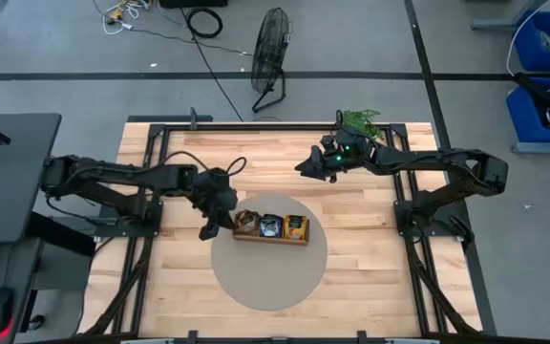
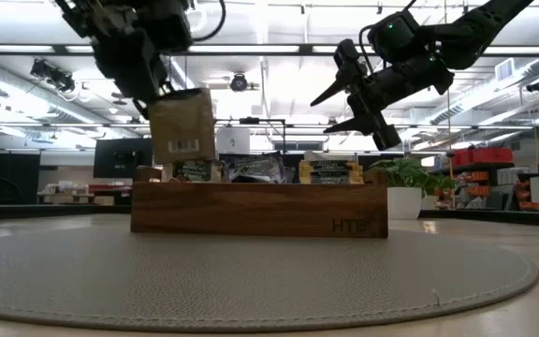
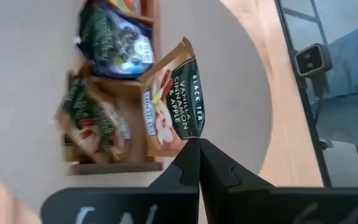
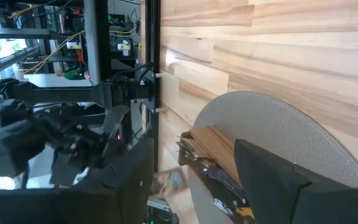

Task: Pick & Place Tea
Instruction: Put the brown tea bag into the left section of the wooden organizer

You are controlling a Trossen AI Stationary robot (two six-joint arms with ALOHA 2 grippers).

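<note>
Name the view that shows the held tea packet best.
Left wrist view: the packet is close up, label readable, pinched by the left gripper. Low view shows its plain back above the tray; high view barely shows it; right wrist view shows it small and blurred.

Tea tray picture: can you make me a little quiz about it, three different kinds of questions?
1. True or false: the left tool is pinching a brown-and-white square tea packet.
2. Which shape is the grey mat under the long brown wooden tray? A square, B round, C triangle.
3. Fill in: the right tool hangs above the table with its fingers ____.

Key: 1 true. 2 B. 3 open.
</note>
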